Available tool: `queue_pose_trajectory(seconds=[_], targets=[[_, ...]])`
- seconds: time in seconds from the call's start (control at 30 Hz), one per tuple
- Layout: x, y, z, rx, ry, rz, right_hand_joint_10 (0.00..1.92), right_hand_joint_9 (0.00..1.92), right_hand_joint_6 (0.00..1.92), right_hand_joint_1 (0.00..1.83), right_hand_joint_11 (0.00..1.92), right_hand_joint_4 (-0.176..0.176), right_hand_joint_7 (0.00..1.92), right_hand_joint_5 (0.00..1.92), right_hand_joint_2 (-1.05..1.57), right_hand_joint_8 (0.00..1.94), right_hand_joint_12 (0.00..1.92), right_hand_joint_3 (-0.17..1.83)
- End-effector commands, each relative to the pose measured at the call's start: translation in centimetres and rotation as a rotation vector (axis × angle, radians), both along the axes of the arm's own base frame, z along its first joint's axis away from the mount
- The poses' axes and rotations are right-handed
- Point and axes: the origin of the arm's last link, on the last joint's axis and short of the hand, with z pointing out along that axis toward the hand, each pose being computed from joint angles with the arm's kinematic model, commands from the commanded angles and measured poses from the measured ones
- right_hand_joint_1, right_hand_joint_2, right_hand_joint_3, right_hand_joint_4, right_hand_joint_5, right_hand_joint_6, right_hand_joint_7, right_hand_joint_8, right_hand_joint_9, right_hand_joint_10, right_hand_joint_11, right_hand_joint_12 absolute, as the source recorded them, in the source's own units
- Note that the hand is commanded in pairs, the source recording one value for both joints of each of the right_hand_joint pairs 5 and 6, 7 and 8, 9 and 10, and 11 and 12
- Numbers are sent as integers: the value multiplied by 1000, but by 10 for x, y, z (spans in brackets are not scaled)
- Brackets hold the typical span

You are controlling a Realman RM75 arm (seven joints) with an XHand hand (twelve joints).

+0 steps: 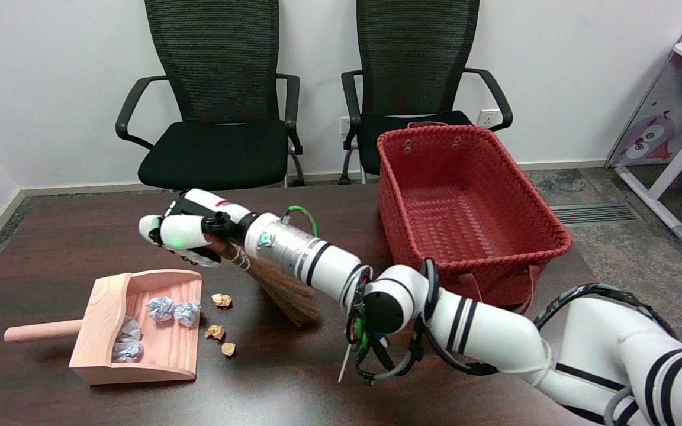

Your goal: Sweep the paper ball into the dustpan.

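Observation:
My right hand [190, 235] grips the handle of a small brown brush [286, 295], just above and right of the dustpan. The brush slants down to the right, and its bristles reach the table right of the paper balls. Three tan paper balls lie on the dark table by the dustpan's open mouth: one [221, 300] nearest the bristles, one [215, 332] below it, one [228, 349] lowest. The wooden dustpan [160, 358] lies at the left with its handle pointing left. It holds grey-white paper balls [160, 309].
A red woven basket [545, 222] stands at the table's right, beside my forearm. Two black office chairs [216, 142] stand behind the far edge. A white table is at the far right on the floor.

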Motion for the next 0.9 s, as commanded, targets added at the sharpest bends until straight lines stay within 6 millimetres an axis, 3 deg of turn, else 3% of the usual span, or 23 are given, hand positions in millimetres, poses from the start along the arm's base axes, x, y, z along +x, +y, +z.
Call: queue_pose_trajectory(seconds=[0.03, 0.63, 0.9], targets=[[-13, -6, -30, -38, -146, -108, 1920, 1920, 1920, 507, 1920, 19, 1920, 1920, 1394, 1920, 1920, 1199], [17, -24, -31, -93, -516, -138, 1920, 1920, 1920, 514, 1920, 4, 1920, 1920, 1087, 1920, 1920, 1391], [5, -21, -41, -81, -671, -268, 1920, 1920, 1920, 500, 1920, 4, 1920, 1920, 952, 1920, 1920, 1460]])
